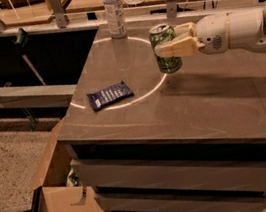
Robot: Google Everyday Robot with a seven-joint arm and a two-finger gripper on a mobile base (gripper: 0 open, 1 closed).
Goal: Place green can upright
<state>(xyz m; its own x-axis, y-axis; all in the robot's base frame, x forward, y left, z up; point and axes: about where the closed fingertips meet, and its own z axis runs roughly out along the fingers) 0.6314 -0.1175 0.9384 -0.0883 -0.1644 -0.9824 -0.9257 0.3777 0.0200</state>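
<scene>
The gripper (169,44) reaches in from the desk's right edge on a white arm (234,29). It is clenched around the green can (169,62). One pale finger (178,48) crosses the front of the can about halfway up its side. The other finger runs behind the can near its top, so the can sits between them at their tips, to the left of the gripper's rounded white body.

The can is nearly upright, with its silver top and pull-tab up and leaning a little. It is over the back half of the desk (212,97), roughly midway between the left and right edges and nearer the back edge than the front. Its base is close to the desk surface, but I cannot tell whether it touches or hangs just above. A dark shadow spreads on the desk to the right of the can, under the arm.

A thin bright ring (156,85) is traced on the desktop, and the can is at its right side. A clear plastic bottle (114,11) stands upright at the back edge, well apart from the can. A dark blue packet (110,95) lies flat near the left edge. A cardboard box (70,202) sits on the floor below the desk's front left corner.
</scene>
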